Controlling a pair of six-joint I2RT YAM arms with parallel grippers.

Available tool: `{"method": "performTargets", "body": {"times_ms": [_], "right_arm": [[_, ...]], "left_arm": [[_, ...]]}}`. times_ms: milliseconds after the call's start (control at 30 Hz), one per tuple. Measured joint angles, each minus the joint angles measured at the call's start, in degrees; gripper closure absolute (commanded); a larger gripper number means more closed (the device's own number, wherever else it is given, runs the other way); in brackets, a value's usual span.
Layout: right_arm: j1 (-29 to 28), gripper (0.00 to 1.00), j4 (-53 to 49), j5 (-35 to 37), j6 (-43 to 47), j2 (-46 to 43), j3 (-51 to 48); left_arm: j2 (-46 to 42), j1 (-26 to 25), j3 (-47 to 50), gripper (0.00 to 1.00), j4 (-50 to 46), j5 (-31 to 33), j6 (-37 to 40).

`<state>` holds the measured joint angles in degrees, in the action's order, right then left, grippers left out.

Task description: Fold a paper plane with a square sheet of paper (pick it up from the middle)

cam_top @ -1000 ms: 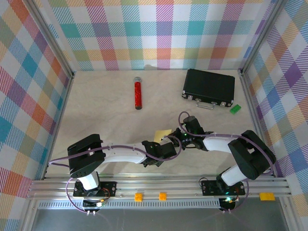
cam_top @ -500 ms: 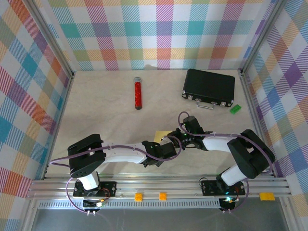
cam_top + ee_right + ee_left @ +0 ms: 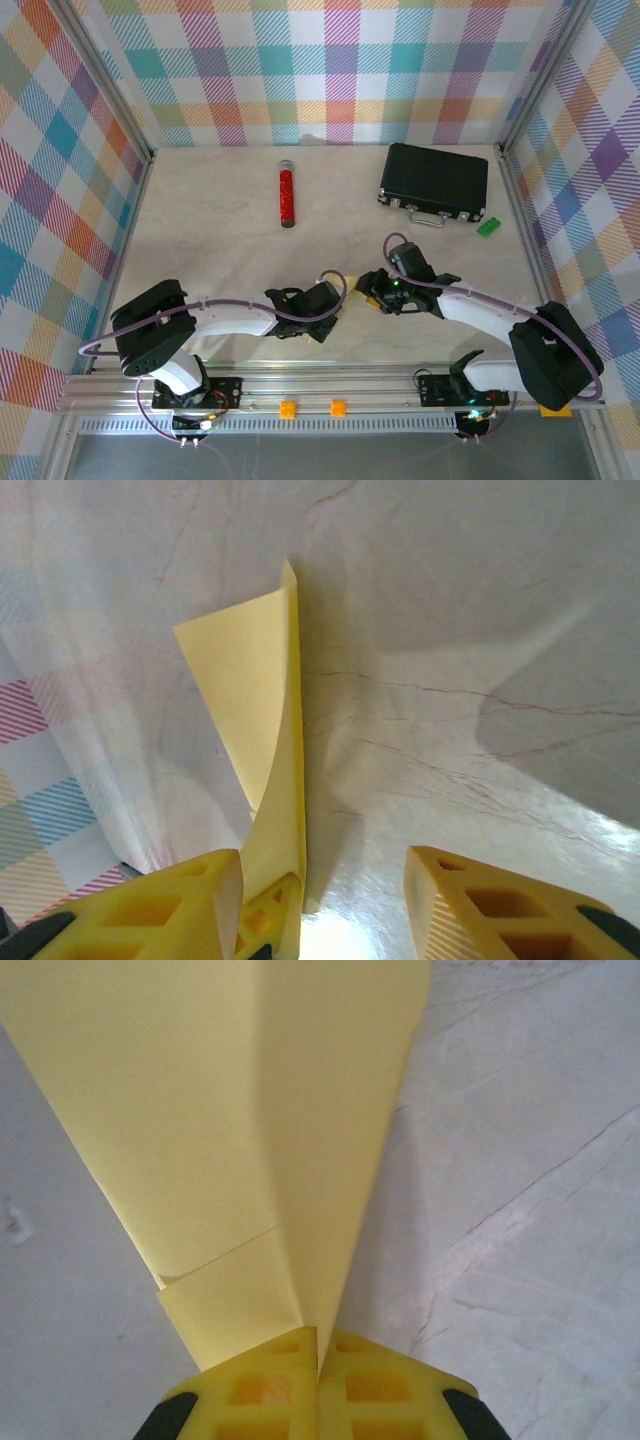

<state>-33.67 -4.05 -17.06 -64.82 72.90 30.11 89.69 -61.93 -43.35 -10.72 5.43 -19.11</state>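
From the top camera, the two arms meet near the front middle of the pale marble-look table (image 3: 210,250), with the left gripper (image 3: 328,300) and right gripper (image 3: 373,295) just beside each other. Can make out the yellow paper between them from up here. Further back there's a red cylinder with dark ends (image 3: 287,195), a black rectangular case (image 3: 435,183) and a small green block (image 3: 488,227).

On the left wrist cam, the left gripper (image 3: 318,1345) is clenched tight on the bottom edge of the thin yellow paper sheet (image 3: 260,1110), which is creased and fans upward above the table.

On the right wrist cam, the right gripper (image 3: 322,865) has its fingers (image 3: 180,900) spread apart, not clamping anything. The yellow paper sheet (image 3: 250,710) stands upright, just beside the left-hand finger.
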Motion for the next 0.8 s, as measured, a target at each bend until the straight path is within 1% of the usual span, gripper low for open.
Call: {"method": "performTargets", "body": {"times_ms": [133,300,400,600,733,800], "right_arm": [[0.00,0.53,-0.17,0.20,0.17,-0.02,-0.39],[0.00,0.54,0.22,1.20,0.15,-1.16,-2.16],[-0.17,0.55,1.16,1.86,0.22,-2.03,-3.28],[-2.12,0.70,5.88,2.89,2.40,-2.99,-5.95],[-2.95,0.80,10.99,0.07,4.28,-0.66,-6.12],[-3.43,0.83,14.43,-1.62,4.55,1.53,-6.14]], "left_arm": [[0.15,1.90,1.88,1.00,3.78,-5.16,-1.27],[0.17,3.28,4.17,1.00,9.49,-9.07,-3.04],[-0.07,5.22,6.19,1.00,13.40,-12.55,-5.05],[-0.20,8.59,9.73,1.00,20.04,-18.36,-9.09],[-0.17,9.77,12.22,1.00,24.90,-20.90,-12.13],[-0.04,10.27,13.35,1.00,27.43,-21.99,-13.75]]}}
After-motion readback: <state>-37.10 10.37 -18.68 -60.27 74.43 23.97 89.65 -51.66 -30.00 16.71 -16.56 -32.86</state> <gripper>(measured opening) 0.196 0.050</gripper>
